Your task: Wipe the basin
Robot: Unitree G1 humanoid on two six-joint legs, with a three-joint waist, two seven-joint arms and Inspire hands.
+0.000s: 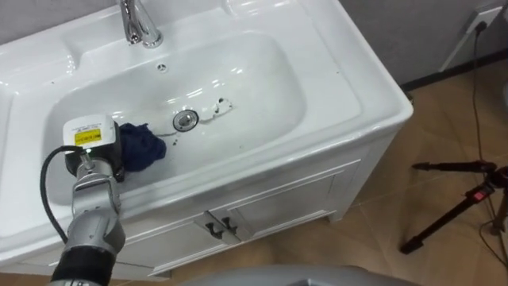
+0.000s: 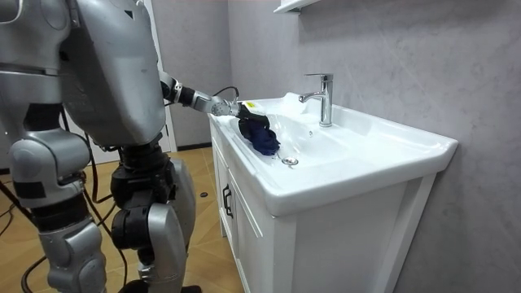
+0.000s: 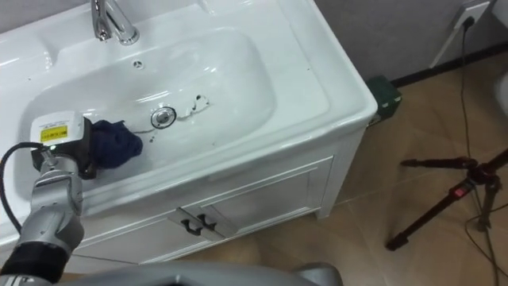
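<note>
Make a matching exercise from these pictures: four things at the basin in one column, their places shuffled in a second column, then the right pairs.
Things
1. blue cloth
2. faucet
3. drain
4. tripod

Places
A. on the floor, right of the cabinet
B. upright on the back rim of the basin
C. held by the left robot hand, in the basin's left part
D. in the middle of the basin's bottom

Pairs: 1-C, 2-B, 3-D, 4-A
</note>
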